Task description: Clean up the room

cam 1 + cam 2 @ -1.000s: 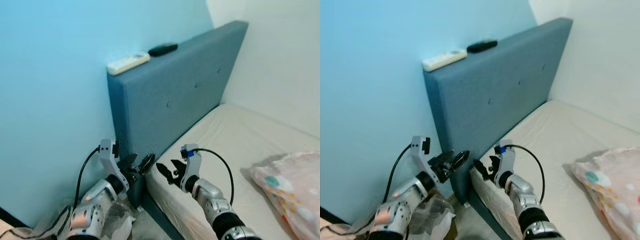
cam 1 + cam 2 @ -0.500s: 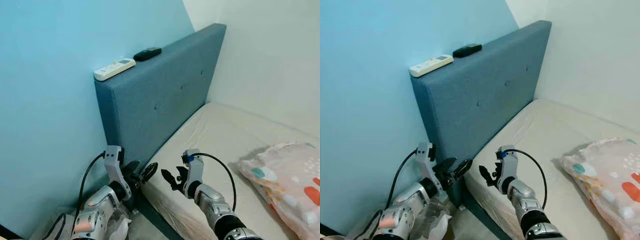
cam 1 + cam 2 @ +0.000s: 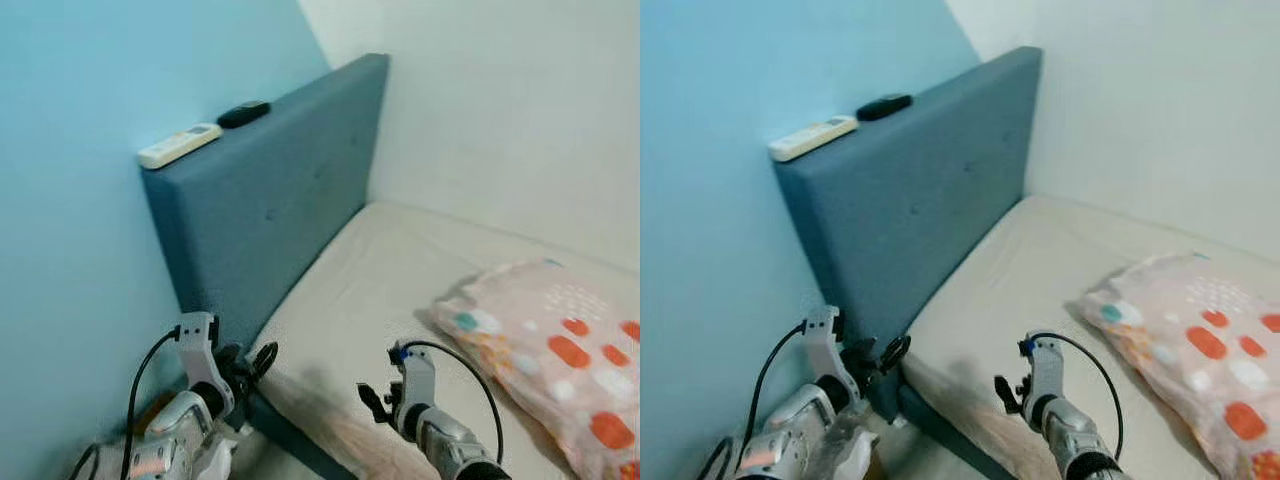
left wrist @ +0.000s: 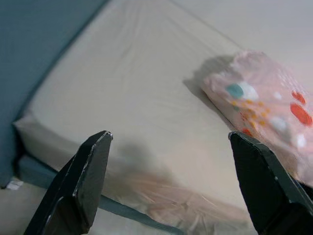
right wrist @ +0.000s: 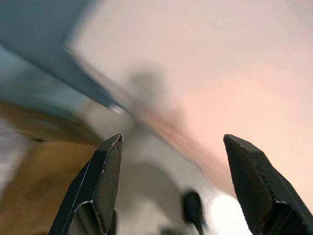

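A beige mattress [image 3: 400, 270] lies against a blue-grey padded headboard [image 3: 270, 190]. On top of the headboard rest a white remote [image 3: 180, 145] and a black remote [image 3: 243, 113]. A pink pillow with coloured dots [image 3: 550, 345] lies on the mattress at the right. My left gripper [image 3: 258, 360] is low beside the bed's near corner, open with nothing between its fingers [image 4: 83, 181]. My right gripper [image 3: 370, 398] hangs over the mattress's near edge, also open and holding nothing; its wrist view is blurred.
A light blue wall [image 3: 80, 200] stands on the left and a white wall [image 3: 500, 120] behind the bed. Crumpled clear plastic [image 3: 845, 440] lies on the floor under my left arm. The bed's dark base [image 4: 39, 169] runs along the floor.
The whole view has swung right, so the headboard sits further left and more of the pillow shows. Both grippers now sit lower in the picture, still open.
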### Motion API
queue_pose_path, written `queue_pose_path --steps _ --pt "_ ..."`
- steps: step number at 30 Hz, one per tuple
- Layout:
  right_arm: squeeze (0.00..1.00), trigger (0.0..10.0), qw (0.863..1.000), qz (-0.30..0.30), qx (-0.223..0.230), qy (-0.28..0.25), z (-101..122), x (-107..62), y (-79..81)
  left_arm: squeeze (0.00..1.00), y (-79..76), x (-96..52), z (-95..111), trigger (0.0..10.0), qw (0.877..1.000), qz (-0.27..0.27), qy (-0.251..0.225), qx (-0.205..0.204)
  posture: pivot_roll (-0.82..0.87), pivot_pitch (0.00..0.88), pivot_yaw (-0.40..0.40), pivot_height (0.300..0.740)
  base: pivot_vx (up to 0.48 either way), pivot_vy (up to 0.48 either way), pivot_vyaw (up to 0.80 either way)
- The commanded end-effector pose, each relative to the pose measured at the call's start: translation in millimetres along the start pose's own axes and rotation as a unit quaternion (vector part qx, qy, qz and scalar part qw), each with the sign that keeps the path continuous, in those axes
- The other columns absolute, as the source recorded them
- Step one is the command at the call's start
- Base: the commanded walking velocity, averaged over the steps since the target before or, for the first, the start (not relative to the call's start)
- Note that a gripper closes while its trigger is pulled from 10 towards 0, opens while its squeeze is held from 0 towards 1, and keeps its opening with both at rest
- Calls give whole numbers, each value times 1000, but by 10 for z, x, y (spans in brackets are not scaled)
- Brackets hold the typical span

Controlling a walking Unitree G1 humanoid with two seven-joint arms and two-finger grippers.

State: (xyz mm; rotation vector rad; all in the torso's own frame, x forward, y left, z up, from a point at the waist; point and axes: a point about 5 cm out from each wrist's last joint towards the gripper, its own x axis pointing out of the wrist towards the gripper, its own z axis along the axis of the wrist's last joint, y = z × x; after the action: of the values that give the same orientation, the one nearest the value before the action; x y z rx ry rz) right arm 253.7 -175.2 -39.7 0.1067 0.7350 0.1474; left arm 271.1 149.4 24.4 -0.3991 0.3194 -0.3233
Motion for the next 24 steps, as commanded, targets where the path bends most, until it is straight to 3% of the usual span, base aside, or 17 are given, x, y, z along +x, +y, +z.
queue_pose_path --steps 1,3,13,18,24 --pt "0 10000 1000 -17 9 24 -122 -26 -39 0 -5 10 -35 10000 1000 0 8 9 -4 21 -52 740 0 0 -613" --pt "0 10000 1000 -11 11 21 -131 -12 20 0 -59 29 -87 10000 999 -11 17 31 -5 17 -47 740 0 0 -616" --pt "0 10000 1000 16 -18 4 -17 38 151 0 -37 51 -106 10000 999 -10 20 48 0 14 -44 740 0 0 -611" --pt "0 10000 997 41 -65 -3 42 65 252 0 -26 57 -115 10000 998 -5 19 52 2 19 -44 740 0 0 -613" --pt "0 10000 996 48 -72 -6 62 71 273 0 -26 64 -112 10000 998 -6 17 55 2 22 -44 740 0 0 -611"
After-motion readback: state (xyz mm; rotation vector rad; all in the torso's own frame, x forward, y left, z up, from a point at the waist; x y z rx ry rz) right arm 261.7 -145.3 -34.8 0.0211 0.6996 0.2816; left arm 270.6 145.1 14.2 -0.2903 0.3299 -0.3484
